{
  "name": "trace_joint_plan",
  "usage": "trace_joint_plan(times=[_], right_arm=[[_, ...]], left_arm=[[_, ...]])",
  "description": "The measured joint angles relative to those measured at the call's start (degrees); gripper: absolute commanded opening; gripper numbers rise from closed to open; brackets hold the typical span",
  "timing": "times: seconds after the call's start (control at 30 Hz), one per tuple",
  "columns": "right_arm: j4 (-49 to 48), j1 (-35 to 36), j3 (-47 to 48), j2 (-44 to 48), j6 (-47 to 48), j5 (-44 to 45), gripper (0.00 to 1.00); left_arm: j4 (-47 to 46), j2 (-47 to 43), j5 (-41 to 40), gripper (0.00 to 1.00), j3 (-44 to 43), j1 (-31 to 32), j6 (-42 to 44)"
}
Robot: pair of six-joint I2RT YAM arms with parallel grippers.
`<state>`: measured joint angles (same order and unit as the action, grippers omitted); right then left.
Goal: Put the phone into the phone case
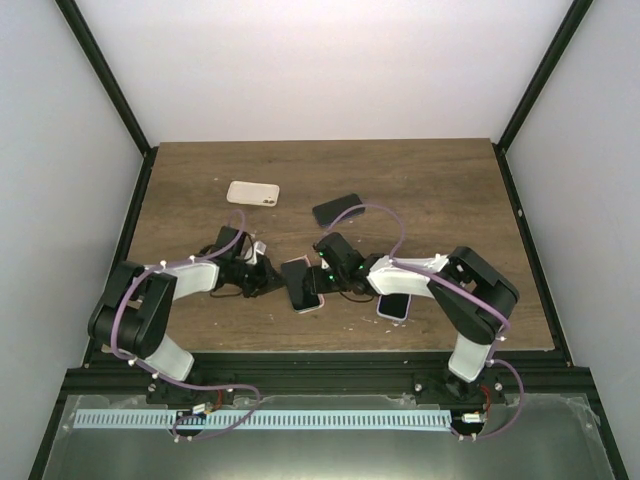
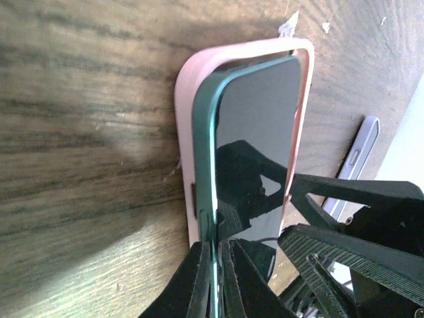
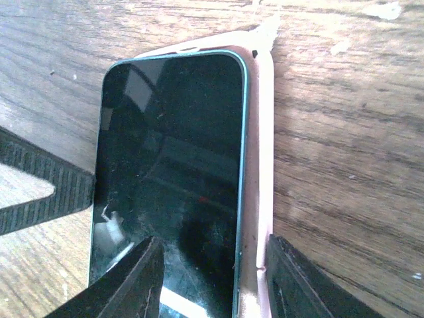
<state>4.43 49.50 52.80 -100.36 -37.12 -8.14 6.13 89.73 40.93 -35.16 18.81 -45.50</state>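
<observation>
A green-edged phone (image 2: 258, 112) with a dark screen lies partly in a pink case (image 2: 183, 99) on the table between the arms (image 1: 302, 285). Its left long edge stands raised above the case wall. My left gripper (image 2: 216, 268) is shut on that raised edge. In the right wrist view the phone (image 3: 172, 146) leaves a gap in the pink case (image 3: 264, 132) on the right side. My right gripper (image 3: 212, 281) is open, one finger over the screen and the other outside the case wall. It shows in the top view (image 1: 330, 272), facing the left gripper (image 1: 265, 277).
A cream case (image 1: 252, 192) lies at the back left and a dark phone (image 1: 337, 208) behind the grippers. A lavender phone or case (image 1: 393, 306) lies under the right arm; it also shows in the left wrist view (image 2: 358, 156). White crumbs dot the wood.
</observation>
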Motion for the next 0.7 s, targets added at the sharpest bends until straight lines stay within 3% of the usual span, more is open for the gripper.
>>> trace_joint_plan(times=[0.2, 0.37, 0.7], right_arm=[[-3.7, -0.3, -2.2, 0.2, -3.0, -2.0, 0.44], [-2.7, -0.2, -3.4, 2.3, -4.3, -1.2, 0.46], [-3.7, -0.1, -6.8, 3.5, -5.6, -2.7, 0.41]], left_arm=[[2.6, 0.0, -2.3, 0.12, -1.7, 0.0, 1.4], [5.2, -1.1, -3.9, 0.25, -2.2, 0.0, 2.5], [7.3, -5.5, -3.1, 0.27, 1.0, 2.7, 2.2]])
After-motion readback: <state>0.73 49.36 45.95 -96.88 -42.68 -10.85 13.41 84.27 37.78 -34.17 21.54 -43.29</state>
